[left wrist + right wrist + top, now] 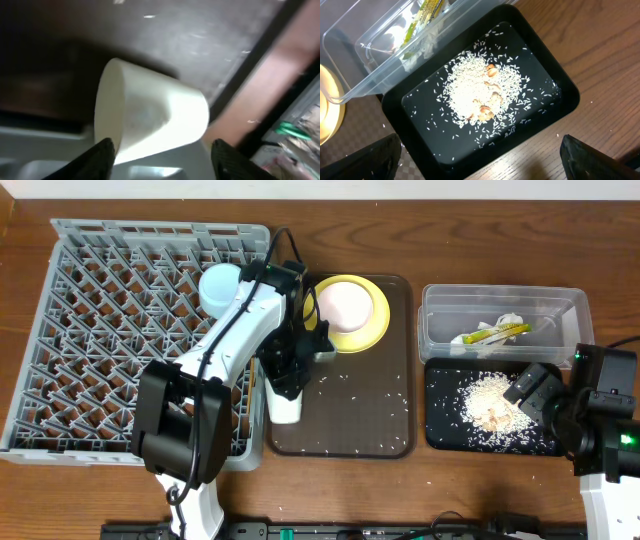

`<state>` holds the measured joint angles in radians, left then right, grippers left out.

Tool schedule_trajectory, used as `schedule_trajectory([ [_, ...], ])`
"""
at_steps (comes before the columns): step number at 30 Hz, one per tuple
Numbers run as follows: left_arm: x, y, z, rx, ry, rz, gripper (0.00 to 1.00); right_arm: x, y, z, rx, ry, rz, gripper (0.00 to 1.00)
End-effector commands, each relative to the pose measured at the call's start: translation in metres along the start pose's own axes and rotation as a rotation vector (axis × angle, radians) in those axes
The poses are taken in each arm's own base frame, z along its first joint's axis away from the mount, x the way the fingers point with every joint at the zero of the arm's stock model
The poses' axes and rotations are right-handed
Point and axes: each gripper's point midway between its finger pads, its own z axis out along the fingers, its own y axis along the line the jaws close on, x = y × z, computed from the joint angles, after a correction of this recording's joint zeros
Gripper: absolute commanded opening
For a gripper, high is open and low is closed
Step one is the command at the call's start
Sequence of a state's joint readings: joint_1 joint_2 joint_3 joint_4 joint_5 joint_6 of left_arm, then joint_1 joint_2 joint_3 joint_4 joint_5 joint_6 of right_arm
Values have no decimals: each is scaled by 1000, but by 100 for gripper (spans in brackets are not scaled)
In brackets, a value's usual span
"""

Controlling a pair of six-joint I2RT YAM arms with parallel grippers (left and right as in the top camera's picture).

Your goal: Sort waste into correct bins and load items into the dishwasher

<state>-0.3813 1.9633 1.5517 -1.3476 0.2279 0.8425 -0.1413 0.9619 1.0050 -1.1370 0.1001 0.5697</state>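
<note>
My left gripper (286, 388) (162, 157) is open over the front left corner of the brown tray. The small white cup (285, 408) (150, 117) lies tilted between its fingers. The yellow plate (350, 310) sits at the back of the brown tray. The light blue bowl (219, 286) rests in the grey dish rack (100, 330). The clear tub (560, 310) (365, 55) holds the snack wrapper (495, 333) (427, 10) and a paper scrap (512, 320). The black tray (445, 435) (420, 110) holds rice (490, 402) (480, 92). My right gripper (540, 395) (480, 160) is open and empty over its right end. The chopsticks are out of view.
The brown serving tray (360, 430) has loose rice grains scattered on it. The left arm crosses the rack's right edge. The right arm's base stands at the table's front right corner. A few grains lie on the wood by the black tray.
</note>
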Motion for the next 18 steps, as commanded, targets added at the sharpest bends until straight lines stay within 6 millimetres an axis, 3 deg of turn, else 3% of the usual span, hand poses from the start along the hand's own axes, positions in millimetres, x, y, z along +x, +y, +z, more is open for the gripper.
schedule_trajectory([
  [1,-9,-31,-3,117,-54,15,61,-3,-1,-2,0,-8,10,99],
  [5,-13,-49,-3,187,-61,6,61,-3,-1,-2,0,-8,10,99],
  [11,-12,-55,6,193,-33,-22,61,-3,-1,-2,0,-8,10,99],
  [13,-11,-47,8,155,-21,-47,61,-3,-1,-2,0,-8,10,99],
  [18,-8,-2,9,-81,21,-215,62,-3,-1,-2,0,-8,10,99],
])
